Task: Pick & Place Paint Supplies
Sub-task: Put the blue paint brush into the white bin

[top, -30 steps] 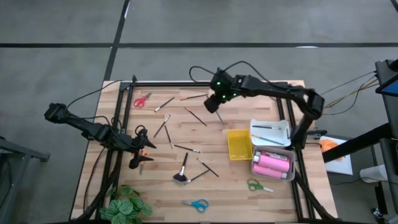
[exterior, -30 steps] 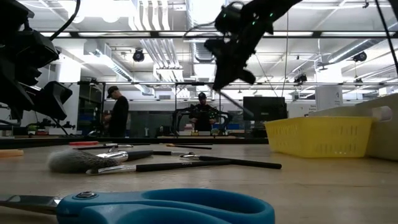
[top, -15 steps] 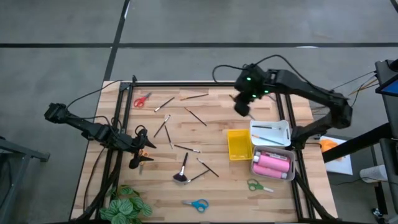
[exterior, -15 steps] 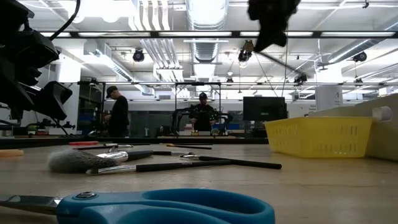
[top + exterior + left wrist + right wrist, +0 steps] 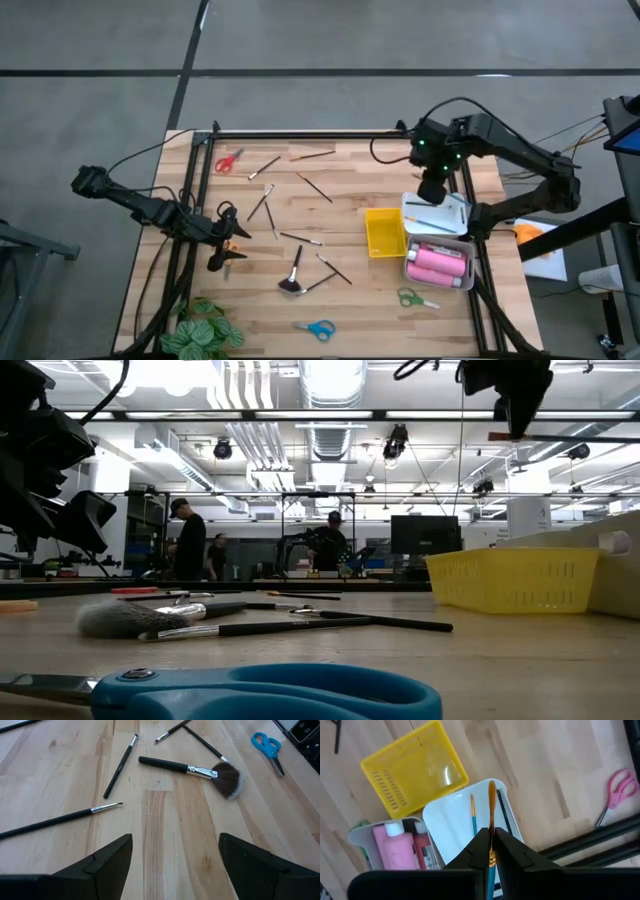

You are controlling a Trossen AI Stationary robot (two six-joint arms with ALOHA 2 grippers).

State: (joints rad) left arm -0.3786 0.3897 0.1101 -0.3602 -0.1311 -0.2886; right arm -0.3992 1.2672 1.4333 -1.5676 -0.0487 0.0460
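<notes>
My right gripper (image 5: 432, 188) (image 5: 491, 851) hovers over the far left corner of the white tray (image 5: 452, 213) (image 5: 455, 820), shut on a thin orange-and-blue brush (image 5: 491, 815). A blue-handled brush (image 5: 473, 817) and a dark one (image 5: 503, 815) lie in that tray. My left gripper (image 5: 222, 256) (image 5: 175, 865) waits open above the table's left side. The fluffy black brush (image 5: 292, 273) (image 5: 205, 771) and several thin brushes (image 5: 315, 186) lie flat on the wood. Pink and red bottles (image 5: 438, 263) (image 5: 395, 845) lie in a white bin. My right gripper pinches the thin brush between its two fingers (image 5: 476, 851), where the orange front part meets the blue handle (image 5: 491, 862). The brush lies across the fingers, and its orange end (image 5: 491, 790) sticks out past them. It is lifted clear, over the white tray.
A yellow basket (image 5: 385, 232) (image 5: 412, 767) stands left of the white tray. Scissors lie about: red (image 5: 228, 161), green (image 5: 417, 298), blue (image 5: 316, 328) (image 5: 250, 695), pink (image 5: 619, 787). A leafy plant (image 5: 205, 328) sits at the near left corner. Dark frame rails (image 5: 300, 134) border the table. People stand far behind.
My right gripper, carrying the thin brush, has swung from above the table's far middle toward the right edge and now stands over the white tray. It has turned about on the way. The brush has stayed in its fingers.
</notes>
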